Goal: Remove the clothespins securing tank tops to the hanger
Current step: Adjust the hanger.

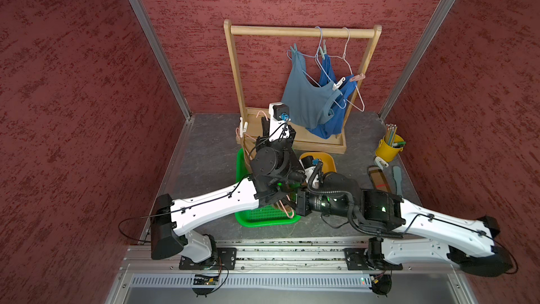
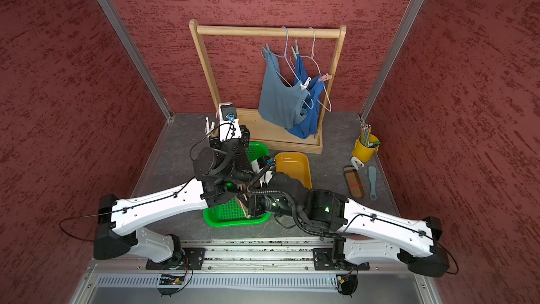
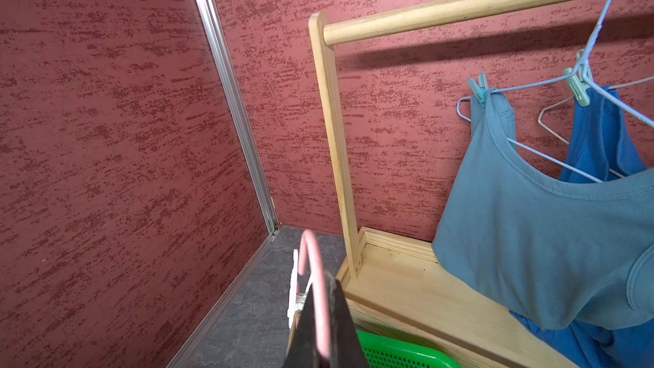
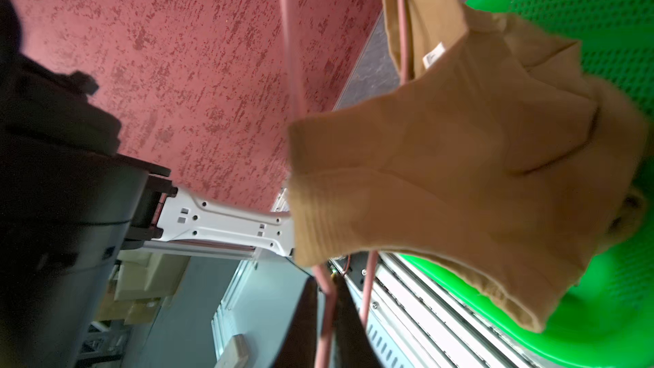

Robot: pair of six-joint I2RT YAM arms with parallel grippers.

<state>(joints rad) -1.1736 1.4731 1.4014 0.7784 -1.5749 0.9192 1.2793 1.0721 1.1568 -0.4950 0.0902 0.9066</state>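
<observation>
My left gripper (image 3: 323, 292) and right gripper (image 4: 326, 290) both clenched the pink hanger (image 3: 318, 267); the white clothespin (image 1: 242, 128) stood upright just beside the left one, toward the left edge of the desk (image 1: 210, 141)

- We see a wooden rack (image 1: 277, 30) standing at the back of the grey tabletop (image 1: 210, 153).
- In front of it sit a green mesh basket (image 1: 263, 223) and, just beside it, an orange tray (image 1: 328, 162).
- Near the side wall we note a yellow cup (image 1: 385, 150) holding pencils (image 1: 391, 133).
- Before the cup lie a small white object (image 1: 381, 161), a brown strip (image 1: 380, 181) and a grey-blue flat tool (image 1: 398, 179).
</observation>
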